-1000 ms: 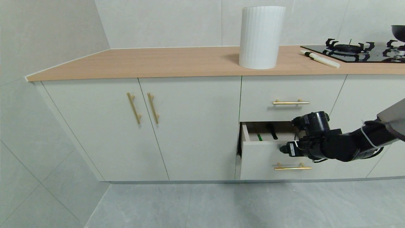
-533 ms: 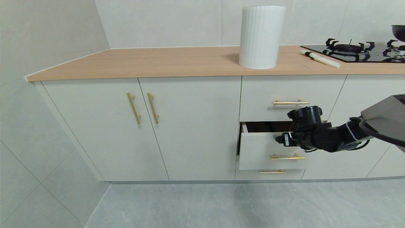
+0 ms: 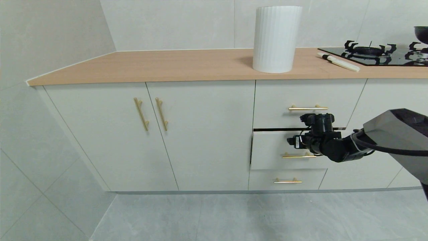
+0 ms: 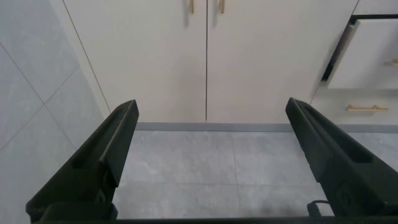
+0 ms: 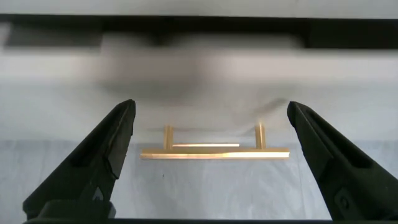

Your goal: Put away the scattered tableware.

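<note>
L gripper [image 4: 211, 107]: released, empty; low over floor [image 4: 205, 168], facing cupboard doors [image 3: 150, 134].
Canister [image 3: 276, 38]: white, ribbed, upright on worktop [image 3: 167, 65].
Mid drawer [image 3: 271, 152]: almost shut, thin dark gap along top edge.
R gripper [image 5: 210, 107]: released, empty; at drawer front, just above gold handle [image 5: 214, 152]; contact w/ front can't tell.
Utensil [image 3: 338, 62]: cream, flat on worktop, just beside hob [image 3: 374, 53].
</note>
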You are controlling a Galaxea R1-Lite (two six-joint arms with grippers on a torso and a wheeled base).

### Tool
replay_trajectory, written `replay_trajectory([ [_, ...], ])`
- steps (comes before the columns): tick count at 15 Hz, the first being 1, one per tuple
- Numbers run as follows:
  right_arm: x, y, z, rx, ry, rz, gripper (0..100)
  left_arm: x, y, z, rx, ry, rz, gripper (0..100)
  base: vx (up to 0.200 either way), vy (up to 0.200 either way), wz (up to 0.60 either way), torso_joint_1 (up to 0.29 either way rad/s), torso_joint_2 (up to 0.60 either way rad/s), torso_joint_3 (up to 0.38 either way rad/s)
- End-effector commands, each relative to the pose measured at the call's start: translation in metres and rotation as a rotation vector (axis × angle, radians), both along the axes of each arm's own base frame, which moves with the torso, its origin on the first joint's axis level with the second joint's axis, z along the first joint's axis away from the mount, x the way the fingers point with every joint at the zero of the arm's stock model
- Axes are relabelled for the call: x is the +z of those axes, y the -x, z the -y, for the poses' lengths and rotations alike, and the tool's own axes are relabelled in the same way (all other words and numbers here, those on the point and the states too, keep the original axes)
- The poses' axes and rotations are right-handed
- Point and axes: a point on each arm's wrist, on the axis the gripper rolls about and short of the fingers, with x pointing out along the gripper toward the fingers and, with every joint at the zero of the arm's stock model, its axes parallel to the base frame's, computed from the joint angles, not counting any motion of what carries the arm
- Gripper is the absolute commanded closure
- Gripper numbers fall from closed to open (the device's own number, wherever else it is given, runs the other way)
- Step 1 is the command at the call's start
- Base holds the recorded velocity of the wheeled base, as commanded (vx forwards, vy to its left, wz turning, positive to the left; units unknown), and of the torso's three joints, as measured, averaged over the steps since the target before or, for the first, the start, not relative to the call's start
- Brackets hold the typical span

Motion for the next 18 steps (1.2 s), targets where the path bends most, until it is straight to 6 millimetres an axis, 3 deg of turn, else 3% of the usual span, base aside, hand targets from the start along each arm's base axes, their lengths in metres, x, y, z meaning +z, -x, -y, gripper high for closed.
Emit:
replay_trajectory([
  [1, -0.017, -0.004, -0.002, 0.004, 0.006, -0.013, 0, 0.000, 0.000, 0.000, 0.001, 0.000, 0.000, 0, 0.000, 0.000, 0.00, 0.000, 0.00, 0.000],
  [5, -0.029, -0.012, -0.003, -0.004, -0.002, 0.036, 0, 0.000, 0.000, 0.000, 0.001, 0.000, 0.000, 0, 0.000, 0.000, 0.00, 0.000, 0.00, 0.000],
  [18, -0.031, -0.039, 0.006, -0.071, -0.063, 0.130, 0, 0.000, 0.000, 0.000, 0.001, 0.000, 0.000, 0, 0.000, 0.000, 0.00, 0.000, 0.00, 0.000],
])
